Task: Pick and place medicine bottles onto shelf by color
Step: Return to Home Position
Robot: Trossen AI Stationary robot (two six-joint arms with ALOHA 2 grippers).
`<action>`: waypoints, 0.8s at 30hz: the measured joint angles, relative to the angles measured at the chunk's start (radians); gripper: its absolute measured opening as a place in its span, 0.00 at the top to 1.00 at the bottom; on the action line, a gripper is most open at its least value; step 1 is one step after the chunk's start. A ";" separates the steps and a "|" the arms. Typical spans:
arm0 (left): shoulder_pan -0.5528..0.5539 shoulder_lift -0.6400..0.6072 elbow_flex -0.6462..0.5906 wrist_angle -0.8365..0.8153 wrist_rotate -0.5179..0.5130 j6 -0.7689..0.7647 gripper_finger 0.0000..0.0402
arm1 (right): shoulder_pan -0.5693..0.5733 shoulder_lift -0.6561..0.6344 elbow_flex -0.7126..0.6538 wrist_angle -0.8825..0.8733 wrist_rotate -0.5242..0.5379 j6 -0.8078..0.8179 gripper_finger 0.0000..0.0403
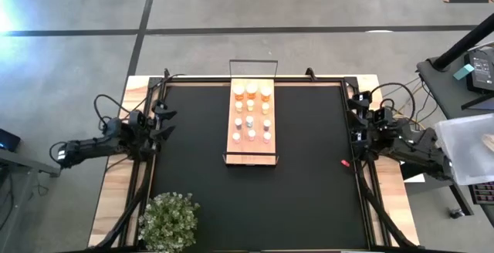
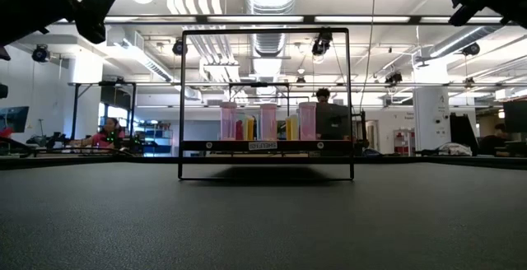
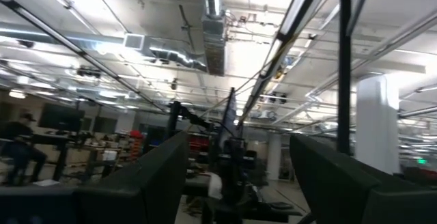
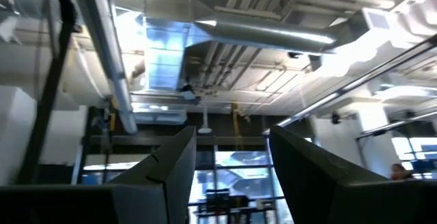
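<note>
The shelf, a light-wood board in a thin black wire frame, lies in the middle of the black mat toward the far edge. Several medicine bottles with white caps stand upright on it: amber ones at its far end, smaller pink and pale ones nearer. In the low view pink bottles stand at the front. My left gripper is drawn back at the table's left edge, open and holding nothing. My right gripper is drawn back at the right edge, tipped upward, also open and holding nothing.
A small red bit lies on the mat near the right edge. A potted green plant stands at the near left corner. Black mat lies bare around the shelf. Both wrist views show only the ceiling and the room.
</note>
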State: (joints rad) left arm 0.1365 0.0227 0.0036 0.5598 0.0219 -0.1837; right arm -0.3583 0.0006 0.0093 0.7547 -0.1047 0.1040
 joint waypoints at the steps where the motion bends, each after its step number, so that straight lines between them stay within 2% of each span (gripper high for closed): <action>1: 0.016 0.000 0.000 0.000 0.000 0.000 0.41 | -0.016 0.000 0.000 0.000 0.000 0.000 0.56; 12: 0.199 0.000 0.000 0.000 0.000 0.000 0.41 | -0.222 0.000 0.000 0.001 0.000 0.000 0.56; 24: 0.324 0.000 0.000 0.000 0.000 0.000 0.41 | -0.406 0.000 0.000 0.001 0.001 0.000 0.56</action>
State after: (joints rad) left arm 0.4610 0.0227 0.0036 0.5598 0.0216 -0.1837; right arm -0.7644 0.0002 0.0093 0.7555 -0.1040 0.1036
